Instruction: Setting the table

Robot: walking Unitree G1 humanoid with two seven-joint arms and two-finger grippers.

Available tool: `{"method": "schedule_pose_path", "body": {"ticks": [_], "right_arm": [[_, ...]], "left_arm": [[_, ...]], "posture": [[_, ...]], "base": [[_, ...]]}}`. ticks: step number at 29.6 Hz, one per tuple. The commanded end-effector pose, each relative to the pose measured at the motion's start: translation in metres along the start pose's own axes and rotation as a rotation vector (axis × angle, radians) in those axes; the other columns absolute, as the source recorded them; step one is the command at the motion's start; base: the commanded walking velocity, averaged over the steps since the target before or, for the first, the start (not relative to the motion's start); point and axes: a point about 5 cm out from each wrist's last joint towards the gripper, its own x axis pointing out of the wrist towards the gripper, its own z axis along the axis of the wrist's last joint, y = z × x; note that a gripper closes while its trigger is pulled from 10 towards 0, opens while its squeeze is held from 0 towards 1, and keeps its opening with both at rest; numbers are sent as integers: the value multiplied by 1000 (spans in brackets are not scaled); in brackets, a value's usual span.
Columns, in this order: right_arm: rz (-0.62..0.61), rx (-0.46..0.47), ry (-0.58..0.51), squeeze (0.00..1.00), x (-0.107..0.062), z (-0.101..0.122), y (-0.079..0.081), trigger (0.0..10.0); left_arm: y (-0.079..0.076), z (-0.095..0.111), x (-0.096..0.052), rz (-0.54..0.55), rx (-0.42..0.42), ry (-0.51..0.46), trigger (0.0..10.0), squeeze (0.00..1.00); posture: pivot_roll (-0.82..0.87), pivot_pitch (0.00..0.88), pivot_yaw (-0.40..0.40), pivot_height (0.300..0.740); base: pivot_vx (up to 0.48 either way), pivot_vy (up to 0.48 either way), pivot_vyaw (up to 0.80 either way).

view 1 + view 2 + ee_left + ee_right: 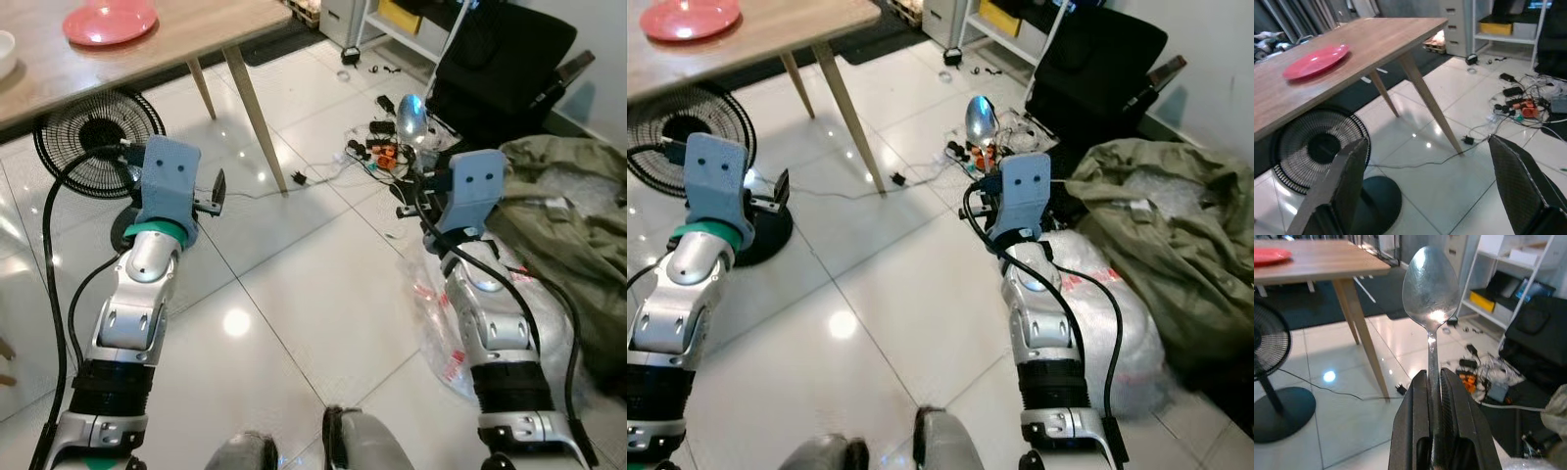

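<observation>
right hand: clenched on spoon, bowl up, held above the floor short of the table | left hand: released, empty | red plate: on table

I counted one spoon, one red plate, one table, one fan and two grippers.
</observation>
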Motion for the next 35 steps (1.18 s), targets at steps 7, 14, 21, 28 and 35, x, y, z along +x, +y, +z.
{"method": "schedule_pose_path", "body": {"ticks": [7,14,21,28,35], "right_arm": [[-3,24,-38,0,3,5,1,10000],[12,45,-55,0,3,9,4,10000],[35,61,-69,0,4,12,8,10000],[44,78,-75,0,5,13,11,10000],[52,95,-83,0,6,14,12,10000]], "left_arm": [[2,-6,-2,9,9,18,10000,0],[2,-6,-2,11,8,20,10000,0],[2,-7,-3,13,7,22,10000,0],[4,-7,-3,18,11,22,10000,0],[4,-8,-4,21,12,24,10000,0]], "posture": [[-36,45,40,740],[-35,51,38,740],[-34,52,37,740],[-29,56,38,740],[-29,59,36,740]], "base": [[480,0,146],[480,0,759],[480,0,800],[480,0,800],[480,0,781]]}}
